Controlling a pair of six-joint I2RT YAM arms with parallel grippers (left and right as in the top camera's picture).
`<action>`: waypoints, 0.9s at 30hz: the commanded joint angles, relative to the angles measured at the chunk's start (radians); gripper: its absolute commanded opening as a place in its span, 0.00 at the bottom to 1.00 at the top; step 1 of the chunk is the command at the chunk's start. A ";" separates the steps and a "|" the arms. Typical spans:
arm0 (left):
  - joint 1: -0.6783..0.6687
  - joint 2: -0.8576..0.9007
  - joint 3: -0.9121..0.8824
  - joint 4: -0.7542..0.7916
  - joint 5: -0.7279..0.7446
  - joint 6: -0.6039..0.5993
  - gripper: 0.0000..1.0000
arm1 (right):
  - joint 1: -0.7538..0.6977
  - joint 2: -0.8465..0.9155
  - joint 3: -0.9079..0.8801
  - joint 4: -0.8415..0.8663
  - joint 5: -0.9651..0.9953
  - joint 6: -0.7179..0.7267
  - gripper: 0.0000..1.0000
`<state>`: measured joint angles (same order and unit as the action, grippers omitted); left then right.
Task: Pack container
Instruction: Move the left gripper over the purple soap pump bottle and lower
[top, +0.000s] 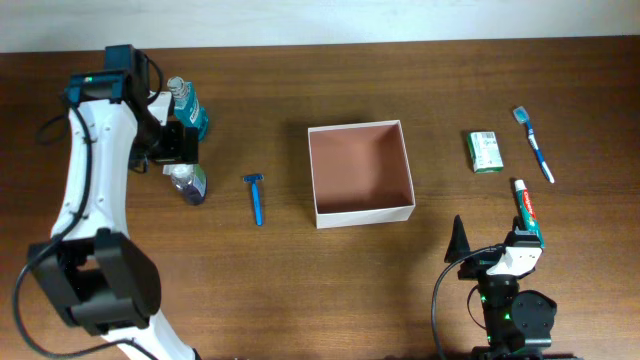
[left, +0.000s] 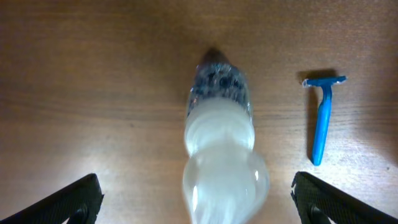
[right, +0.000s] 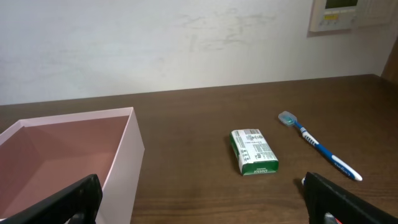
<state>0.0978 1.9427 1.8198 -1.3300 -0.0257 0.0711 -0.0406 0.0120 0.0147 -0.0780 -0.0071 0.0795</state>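
The container (top: 360, 165), a square shallow box with white walls and a pinkish-brown inside, stands mid-table with nothing in it; its white wall (right: 121, 168) fills the left of the right wrist view. My left gripper (top: 180, 150) hovers open over a clear bottle (top: 188, 183) that stands upright. In the left wrist view, that bottle (left: 221, 143) stands between the wide-apart fingers of the left gripper (left: 196, 186) without touching them. My right gripper (top: 492, 250) rests open near the front edge, right of the container, holding nothing (right: 202, 199).
A teal bottle (top: 190, 110) stands behind the left gripper. A blue razor (top: 256, 197) (left: 321, 118) lies between bottle and container. To the right lie a green-and-white packet (top: 485, 151) (right: 253, 151), a blue toothbrush (top: 534, 144) (right: 320, 147) and a toothpaste tube (top: 526, 205).
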 joint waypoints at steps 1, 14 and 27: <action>0.002 0.045 0.017 0.022 0.045 0.060 0.99 | 0.000 -0.009 -0.009 0.000 0.012 0.011 0.98; 0.002 0.142 0.011 0.008 0.045 0.061 0.99 | 0.000 -0.009 -0.009 0.000 0.012 0.011 0.98; 0.003 0.176 0.011 0.052 0.045 0.061 0.99 | 0.000 -0.009 -0.009 0.000 0.012 0.011 0.98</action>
<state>0.0975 2.0872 1.8236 -1.2903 0.0036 0.1131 -0.0406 0.0120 0.0147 -0.0780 -0.0067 0.0795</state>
